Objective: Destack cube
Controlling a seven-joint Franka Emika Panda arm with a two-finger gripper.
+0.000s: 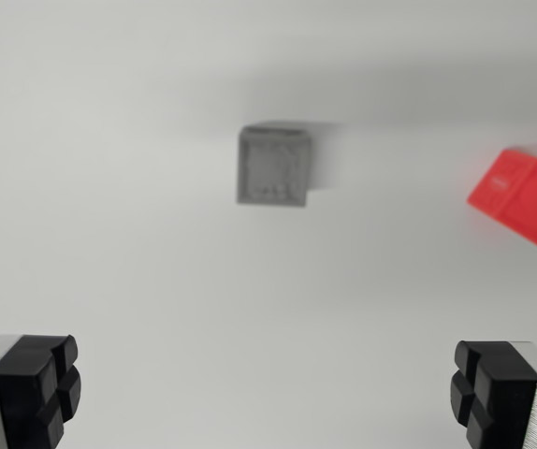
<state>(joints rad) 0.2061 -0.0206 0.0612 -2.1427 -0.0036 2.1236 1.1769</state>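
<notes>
I look straight down through the wrist view at a pale table (156, 262). My gripper (268, 393) stands wide open with nothing between its black fingertips (39, 383), one at each lower corner of the picture. A grey cube (273, 166) sits near the middle, slightly above centre, blurred. A red cube (521, 196) lies well apart from it at the wrist view's right edge, turned at an angle. The two cubes rest separately on the table, so I judge the stack is already undone, or this grey cube may hide another beneath it; from directly above I cannot tell. The open jaws suit either a release or a fresh approach.
</notes>
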